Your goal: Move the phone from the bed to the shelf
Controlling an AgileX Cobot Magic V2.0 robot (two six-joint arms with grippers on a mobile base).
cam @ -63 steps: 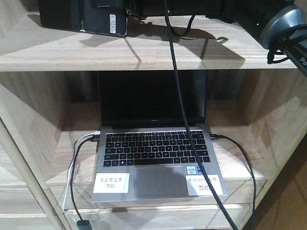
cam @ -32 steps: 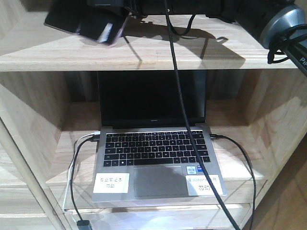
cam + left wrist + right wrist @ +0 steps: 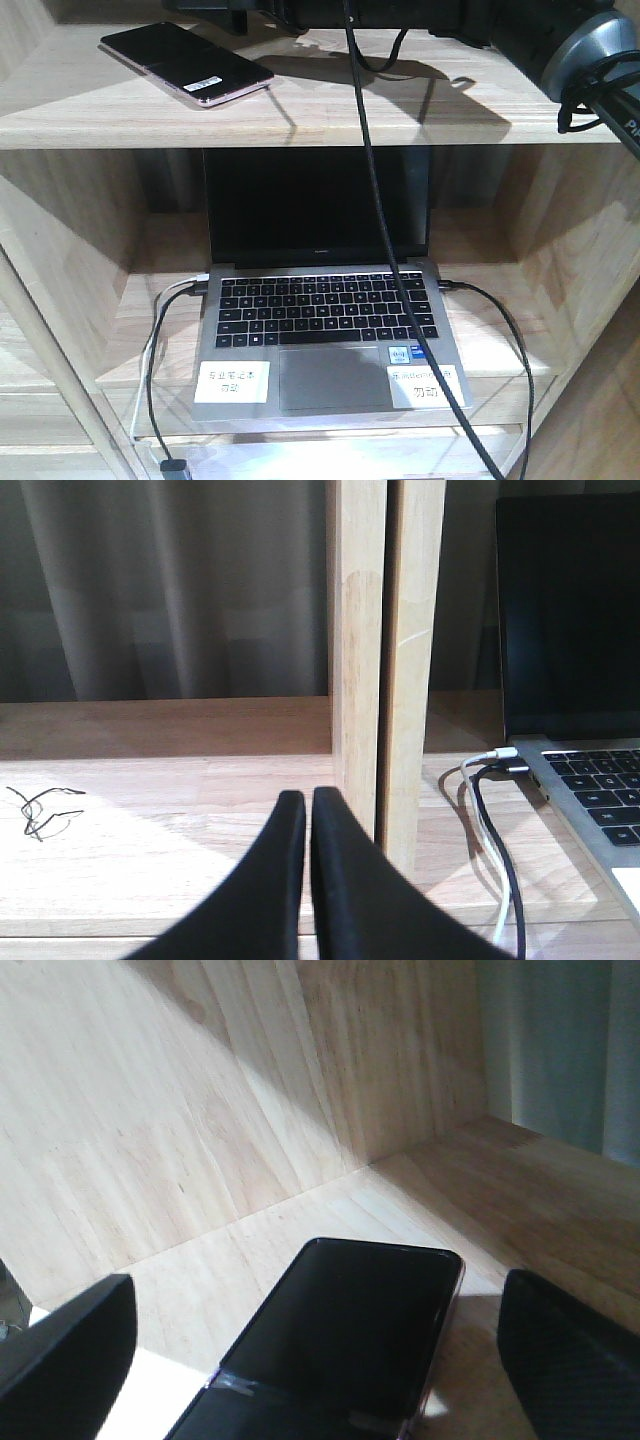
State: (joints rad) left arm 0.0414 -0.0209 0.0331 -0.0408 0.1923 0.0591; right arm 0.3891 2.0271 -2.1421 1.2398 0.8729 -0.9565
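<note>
Black phone (image 3: 186, 64) now flat on shelf (image 3: 300, 105) (released)

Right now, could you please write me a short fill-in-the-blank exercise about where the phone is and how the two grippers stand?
1. The phone lies flat on the ____ shelf board.
2. The right gripper is ____, its fingers apart on either side of the phone.
3. The left gripper is ____, holding nothing.
4. The laptop sits in the compartment ____ the phone.

Missing words: top; open; shut; below
</note>
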